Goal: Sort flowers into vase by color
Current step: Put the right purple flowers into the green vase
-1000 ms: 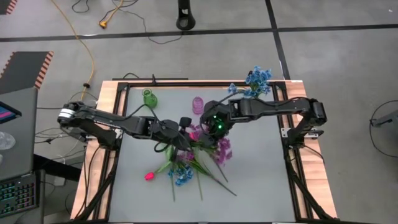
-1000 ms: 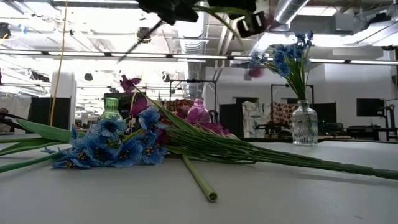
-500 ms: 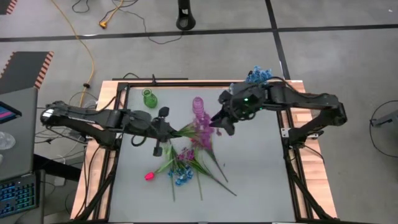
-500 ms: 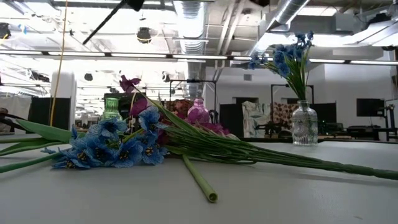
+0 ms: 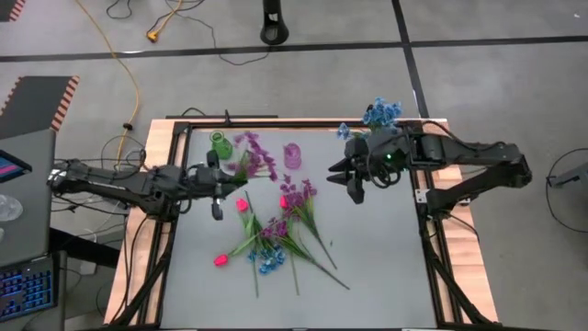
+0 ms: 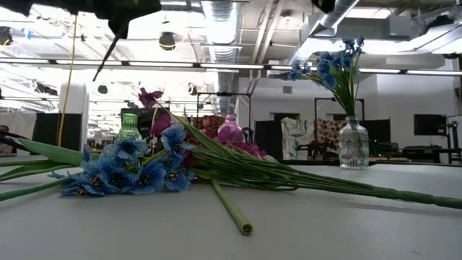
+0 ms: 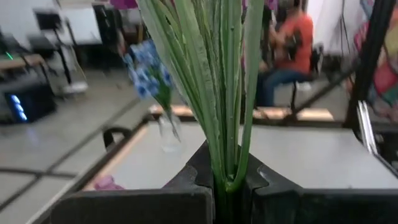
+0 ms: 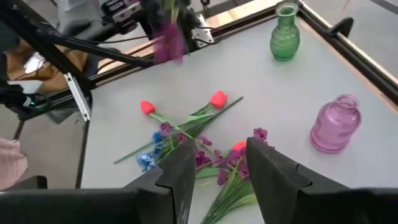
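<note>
Left pincer [image 5: 218, 187], over the far-left worktop [image 5: 386, 267], clenched on the green stems of a purple-clustered artificial sprig [image 5: 250, 150]; its blooms hang near the green ribbed glass vase [image 5: 220, 144].

Right pincer [image 5: 350, 175] released, empty, over the far right, just beside the pink-purple glass vase [image 5: 292, 154].

Clear glass vase [image 6: 354, 153], far right, already holds blue sprigs [image 5: 380, 113].

Mid-worktop: loose pile of purple, blue and pink-red tulip-like bud flowers [image 5: 272, 241], stems crossing.

Judgement: sprigs light, stems thin, springy, somewhat slippery; heads soft and top-heavy. Best taken low on the stem, clear of the clusters. Tangled neighbours may drag along.
</note>
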